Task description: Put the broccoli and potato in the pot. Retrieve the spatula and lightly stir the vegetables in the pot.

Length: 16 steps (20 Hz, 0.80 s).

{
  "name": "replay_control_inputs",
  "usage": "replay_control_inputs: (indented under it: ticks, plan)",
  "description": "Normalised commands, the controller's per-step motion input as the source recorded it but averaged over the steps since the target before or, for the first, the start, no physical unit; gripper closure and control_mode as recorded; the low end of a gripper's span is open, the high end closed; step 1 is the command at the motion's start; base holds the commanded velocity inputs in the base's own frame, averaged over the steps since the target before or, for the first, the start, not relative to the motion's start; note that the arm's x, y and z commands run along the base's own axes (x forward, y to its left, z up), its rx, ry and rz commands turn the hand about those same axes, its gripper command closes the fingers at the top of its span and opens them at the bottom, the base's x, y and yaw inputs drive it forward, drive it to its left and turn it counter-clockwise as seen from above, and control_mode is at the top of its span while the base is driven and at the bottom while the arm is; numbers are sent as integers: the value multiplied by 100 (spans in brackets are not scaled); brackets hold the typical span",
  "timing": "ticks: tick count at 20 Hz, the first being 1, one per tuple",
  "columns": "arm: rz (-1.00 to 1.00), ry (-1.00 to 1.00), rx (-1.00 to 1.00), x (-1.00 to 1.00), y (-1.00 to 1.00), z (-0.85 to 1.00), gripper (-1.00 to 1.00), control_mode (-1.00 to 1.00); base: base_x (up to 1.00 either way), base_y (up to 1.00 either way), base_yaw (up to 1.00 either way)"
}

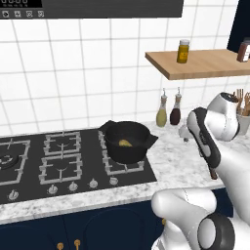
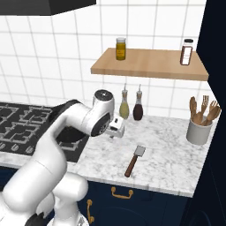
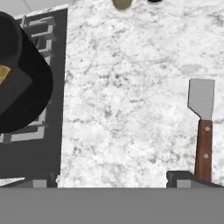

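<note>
The pot [image 1: 126,141] looks matt black, the potato [image 1: 125,143] inside it smooth and yellowish. The spatula [image 2: 134,160] has a flat grey metal blade and a glossy brown wooden handle with rivets. The counter [image 2: 167,154] looks like polished speckled marble. The shelf [image 2: 150,62] is pale wood, the wall [image 1: 73,73] glossy white tile, the stove [image 1: 58,161] dark with grey metal grates.

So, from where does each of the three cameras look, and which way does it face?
Left base view: behind the arm's left, facing the stove and pot; the arm shows at right.
Right base view: behind its right, facing the counter and spatula; the arm rises at left.
Hand view: looks down on the counter; open end effector at bottom.
The right base and hand views share the spatula.
</note>
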Motion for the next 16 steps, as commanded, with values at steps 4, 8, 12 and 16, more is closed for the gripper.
replay_control_inputs:
  ticks: [4,8,12,16]
  plan:
    - [-22,17,0,-8,-100,-64,-100,-100,0,0,0]
    - [-19,22,1,-4,-100,-52,-100,-100,0,0,0]
    - [-15,21,6,-33,-70,-49,-100,-100,0,0,0]
    - [-5,21,2,-20,-7,-62,-100,-100,0,0,0]
